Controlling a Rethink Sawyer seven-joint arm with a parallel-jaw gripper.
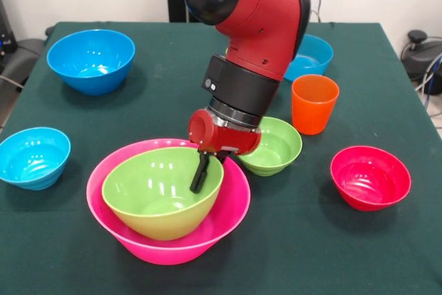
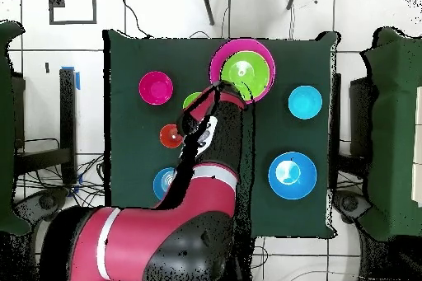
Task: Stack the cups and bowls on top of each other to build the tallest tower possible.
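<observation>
My gripper (image 1: 199, 179) hangs inside the large green bowl (image 1: 155, 202), which sits nested in the huge pink bowl (image 1: 231, 205). I cannot tell whether I'm gripping its rim. I should rise straight, then fetch the small green bowl (image 1: 280, 148) just beside.

The pink bowl (image 1: 141, 243) was filled by the large green bowl (image 1: 148, 205), whose rim at two o'clock was occupied by the gripper (image 1: 199, 176). Passage toward two o'clock was blocked by the small green bowl (image 1: 280, 146) just beside, with the orange cup (image 1: 314, 105) beyond it. Open cloth was left toward six o'clock and between the pink bowl and the red bowl (image 1: 370, 177).
</observation>
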